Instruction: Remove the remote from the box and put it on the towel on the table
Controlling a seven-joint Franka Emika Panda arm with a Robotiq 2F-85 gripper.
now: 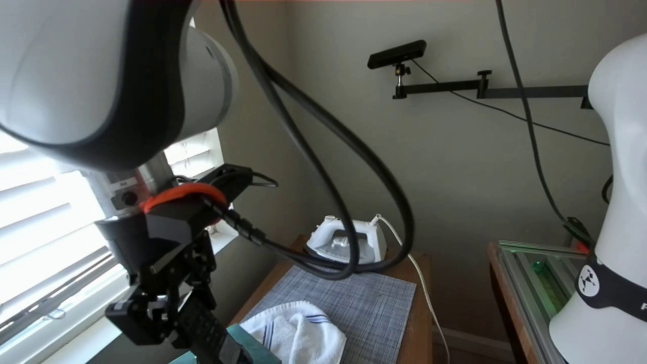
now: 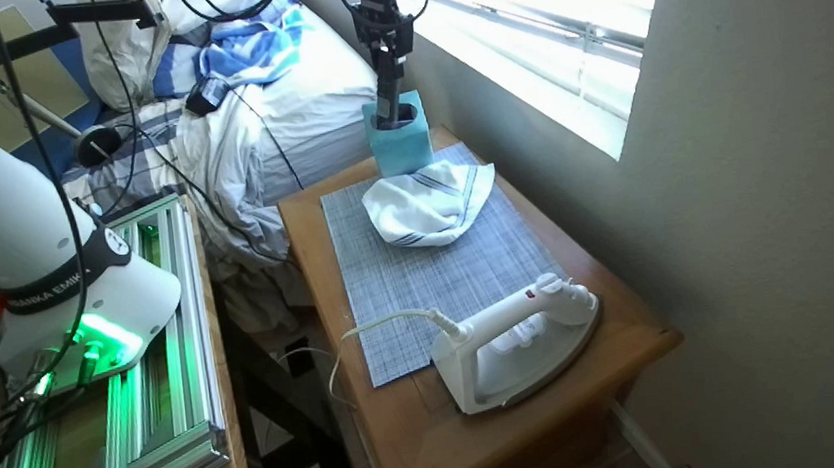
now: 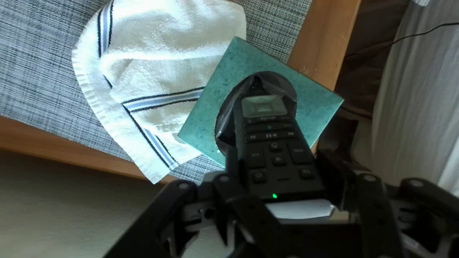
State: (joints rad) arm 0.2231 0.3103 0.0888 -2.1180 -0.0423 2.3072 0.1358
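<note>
The remote [image 3: 267,138] is black with a small screen and buttons. It is tilted, and its far end is at the round dark opening of the teal box [image 3: 206,114]; how much is inside is unclear. My gripper [image 3: 278,159] is shut on the remote's near end, one finger along each side. In exterior view 2 the gripper [image 1: 177,326] [image 2: 388,70] holds the remote [image 1: 204,321] [image 2: 387,104] with its far end in the box's opening. The white towel with blue stripes [image 2: 422,206] lies crumpled beside the box; it also shows in the wrist view [image 3: 161,71].
A grey woven placemat [image 2: 406,281] lies under the towel on the wooden table [image 2: 416,451]. A white iron [image 2: 520,332] with a cord stands at the table's far end from the box. A window [image 2: 559,33] and wall run along one side, a bed [image 2: 327,112] behind.
</note>
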